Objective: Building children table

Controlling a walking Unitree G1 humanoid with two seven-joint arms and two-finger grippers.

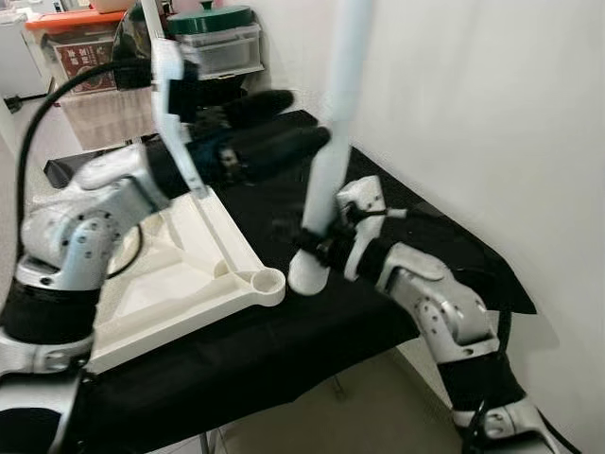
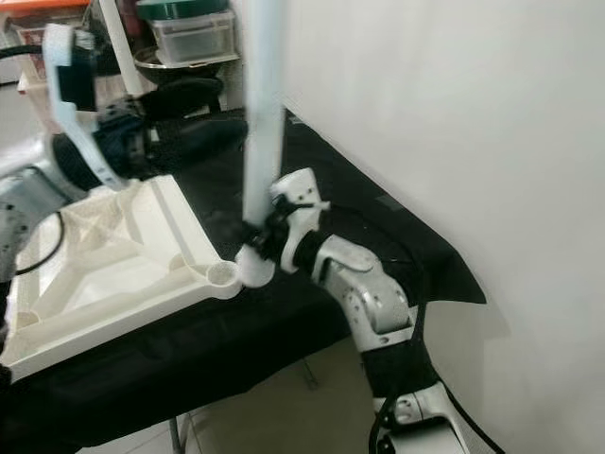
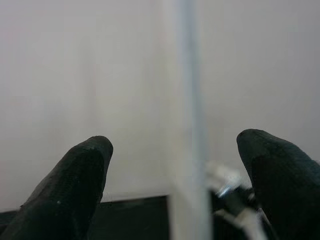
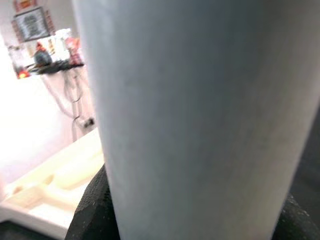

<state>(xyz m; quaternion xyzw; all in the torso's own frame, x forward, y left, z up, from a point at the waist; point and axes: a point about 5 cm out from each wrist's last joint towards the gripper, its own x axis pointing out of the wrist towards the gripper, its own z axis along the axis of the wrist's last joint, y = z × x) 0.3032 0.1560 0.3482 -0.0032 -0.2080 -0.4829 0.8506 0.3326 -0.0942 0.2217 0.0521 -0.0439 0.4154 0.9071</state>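
Right arm bent at the elbow, forearm reaching forward and up; right gripper clamped round the leg near its lower end, holding it near upright; left arm raised and extended to the right; left gripper at mid-height of the leg, fingers spread wide, not touching it.

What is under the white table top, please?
The white table top lies upside down on a black cloth covering a stand. What lies beneath the cloth cannot be seen, except a thin metal leg.
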